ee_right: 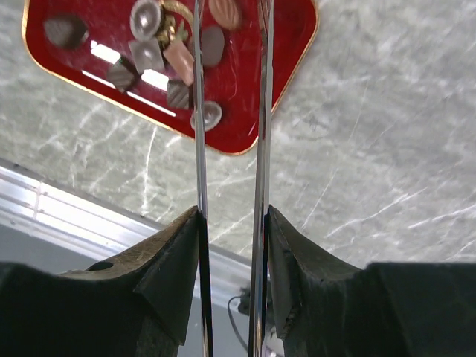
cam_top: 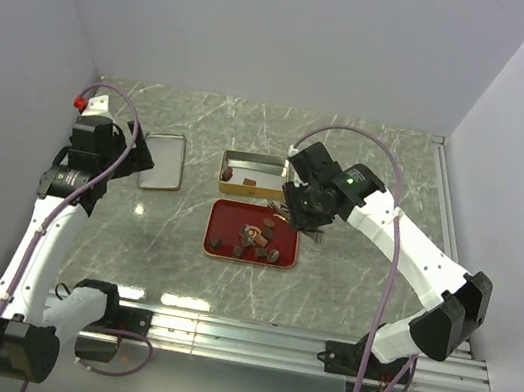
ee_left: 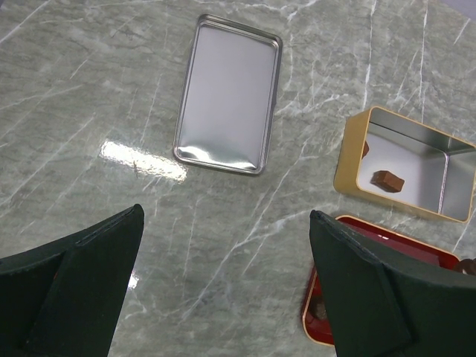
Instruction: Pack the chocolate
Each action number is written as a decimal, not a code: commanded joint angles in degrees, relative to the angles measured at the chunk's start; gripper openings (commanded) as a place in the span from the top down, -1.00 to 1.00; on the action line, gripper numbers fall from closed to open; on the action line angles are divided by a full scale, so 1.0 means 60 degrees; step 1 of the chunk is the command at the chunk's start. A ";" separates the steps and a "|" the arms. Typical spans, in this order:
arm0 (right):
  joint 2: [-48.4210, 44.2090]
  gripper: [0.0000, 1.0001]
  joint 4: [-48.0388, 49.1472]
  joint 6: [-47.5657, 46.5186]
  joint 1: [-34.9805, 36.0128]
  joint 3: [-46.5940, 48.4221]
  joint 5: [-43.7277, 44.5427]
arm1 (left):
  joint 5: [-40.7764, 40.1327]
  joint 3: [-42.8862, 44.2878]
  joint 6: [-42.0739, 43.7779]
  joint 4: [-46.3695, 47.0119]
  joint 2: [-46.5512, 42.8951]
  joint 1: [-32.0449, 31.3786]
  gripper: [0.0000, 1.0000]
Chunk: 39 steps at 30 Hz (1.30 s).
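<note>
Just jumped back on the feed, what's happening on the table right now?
The right gripper is shut on the metal tongs, whose tips reach out over the red tray, where most of the chocolate pieces lie. The gold tin beside the tray holds a couple of pieces. The left gripper is open and holds nothing, hovering above the table near the silver lid.

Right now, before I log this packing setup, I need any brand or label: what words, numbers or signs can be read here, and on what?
None can be read in any view.
The yellow-walled tin, the silver lid and the red tray are plain.
The chocolate wrappers show no legible print; any would be too small.
The metal tongs show no marking.
</note>
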 commanded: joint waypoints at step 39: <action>0.0821 -0.02 0.1271 -0.0110 0.0483 -0.1175 -0.0035 | -0.0034 0.0228 -0.0009 0.0246 0.0222 0.0056 -0.99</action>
